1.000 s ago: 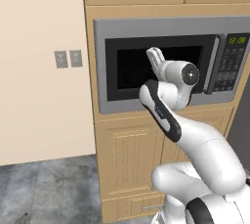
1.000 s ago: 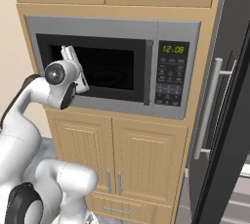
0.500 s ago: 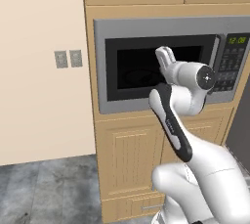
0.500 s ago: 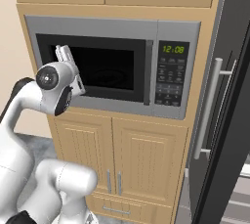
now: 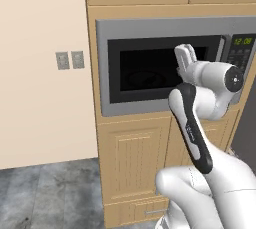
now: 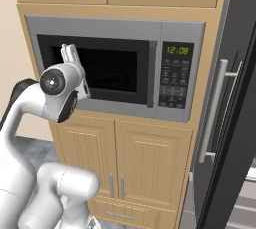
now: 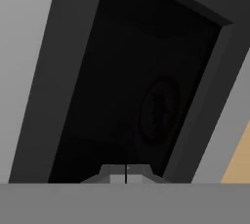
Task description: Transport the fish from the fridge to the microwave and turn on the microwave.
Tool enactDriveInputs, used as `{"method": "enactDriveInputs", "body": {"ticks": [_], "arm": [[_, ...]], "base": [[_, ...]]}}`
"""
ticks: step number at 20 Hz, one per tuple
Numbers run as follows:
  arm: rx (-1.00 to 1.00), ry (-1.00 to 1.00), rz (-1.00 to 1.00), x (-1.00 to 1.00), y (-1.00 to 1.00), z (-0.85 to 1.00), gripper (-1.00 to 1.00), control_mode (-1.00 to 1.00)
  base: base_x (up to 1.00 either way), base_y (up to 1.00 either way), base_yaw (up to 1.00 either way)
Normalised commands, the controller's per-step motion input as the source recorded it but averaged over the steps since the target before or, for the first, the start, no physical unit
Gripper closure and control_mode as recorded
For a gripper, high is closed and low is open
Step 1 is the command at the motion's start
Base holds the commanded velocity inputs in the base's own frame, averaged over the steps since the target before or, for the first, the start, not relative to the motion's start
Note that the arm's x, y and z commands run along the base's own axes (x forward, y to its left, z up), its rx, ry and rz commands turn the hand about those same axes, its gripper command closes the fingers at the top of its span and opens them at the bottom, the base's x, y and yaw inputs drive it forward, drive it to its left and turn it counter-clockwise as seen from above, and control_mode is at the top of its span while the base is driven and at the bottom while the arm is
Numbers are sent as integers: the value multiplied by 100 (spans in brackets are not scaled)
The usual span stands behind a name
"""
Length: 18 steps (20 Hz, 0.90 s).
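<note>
Two wall plates (image 5: 70, 60) sit left of the microwave (image 6: 115, 68); my gripper (image 6: 69, 53), tips pressed together and empty, hovers before its closed black window, wooden cabinets (image 6: 122, 168) below, the fridge (image 6: 235, 103) right of it.

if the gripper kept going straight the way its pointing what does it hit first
Most likely the microwave's black window door. The gripper, jaws shut together and holding nothing, faces that dark glass in the hand view, and in the base views it sits just in front of the closed microwave. The gap left is hard to judge.
</note>
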Motion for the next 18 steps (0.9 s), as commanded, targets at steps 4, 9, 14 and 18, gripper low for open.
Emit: {"method": "enactDriveInputs", "body": {"ticks": [4,9,14,18], "arm": [[9,0,0,-25,-33,6,100,-100],[14,0,0,-11,-34,0,100,-100],[16,0,0,0,-35,0,100,-100],[14,0,0,0,-30,0,100,-100]], "base": [[0,0,0],[0,0,0],[0,0,0],[0,0,0]]}}
